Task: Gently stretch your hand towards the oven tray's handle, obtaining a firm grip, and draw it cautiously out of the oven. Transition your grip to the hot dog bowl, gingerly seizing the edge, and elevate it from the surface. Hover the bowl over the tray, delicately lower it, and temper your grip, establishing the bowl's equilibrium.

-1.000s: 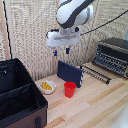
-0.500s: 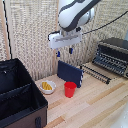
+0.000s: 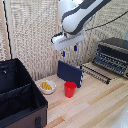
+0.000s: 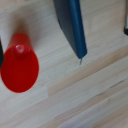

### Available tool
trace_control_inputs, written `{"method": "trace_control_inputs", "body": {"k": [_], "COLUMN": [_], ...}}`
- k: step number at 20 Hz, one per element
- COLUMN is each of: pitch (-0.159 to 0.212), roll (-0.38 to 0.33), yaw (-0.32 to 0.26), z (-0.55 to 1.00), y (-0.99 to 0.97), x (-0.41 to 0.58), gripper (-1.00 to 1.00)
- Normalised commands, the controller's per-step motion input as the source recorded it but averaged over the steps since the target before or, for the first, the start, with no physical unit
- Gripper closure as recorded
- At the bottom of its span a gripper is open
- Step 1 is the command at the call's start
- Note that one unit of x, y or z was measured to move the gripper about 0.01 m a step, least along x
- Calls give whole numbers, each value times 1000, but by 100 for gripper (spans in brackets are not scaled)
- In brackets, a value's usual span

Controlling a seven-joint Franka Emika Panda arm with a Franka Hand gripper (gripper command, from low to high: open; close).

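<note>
Gripper (image 3: pixel 69 50), fingers apart and holding nothing, has drifted right, away from the hot dog bowl (image 3: pixel 47 87) toward the blue box; oven tray (image 3: pixel 96 73) already drawn out.

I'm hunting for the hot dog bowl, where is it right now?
In the exterior view, the hot dog bowl sits on the table, left of the red cup, beside the black case.
</note>
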Motion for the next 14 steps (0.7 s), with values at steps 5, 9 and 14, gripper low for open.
{"method": "trace_control_inputs", "body": {"k": [5,9,14], "pitch": [-6,-1,0], "roll": [-285,-317,-358], "yaw": [193,179,147], "z": [130,46,0], "y": [-77,-51,-52], "x": [-57,-8,0], "gripper": [-100,-100,-100]}}
